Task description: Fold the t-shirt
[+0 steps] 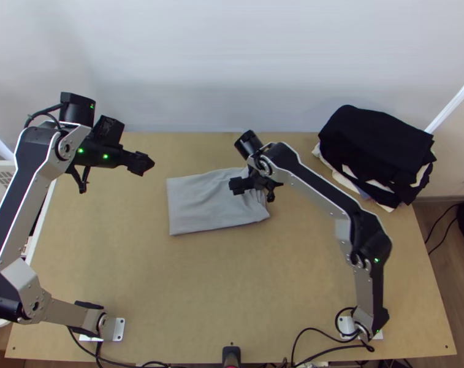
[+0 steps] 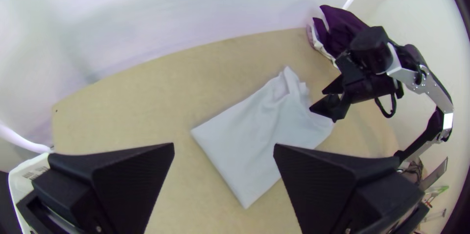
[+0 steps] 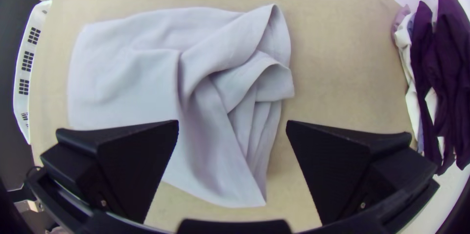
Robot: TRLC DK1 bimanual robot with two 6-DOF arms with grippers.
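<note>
With one end looking rumpled, our light-grey folded t-shirt [image 1: 198, 205] lies centrally on the pale wooden table [image 1: 170, 294] | our right black wide-fingered gripper [image 3: 232, 124] hangs above those creases, fingers apart, presumably for tidying | our left black gripper [image 2: 223, 147], also spread, leaves room.

Folded grey t-shirt [image 1: 198, 205] on table [image 1: 170, 294], right end effector [image 1: 236, 186] above, left end effector [image 1: 143, 164] apart, clothes [image 1: 379, 147] piled far right
</note>
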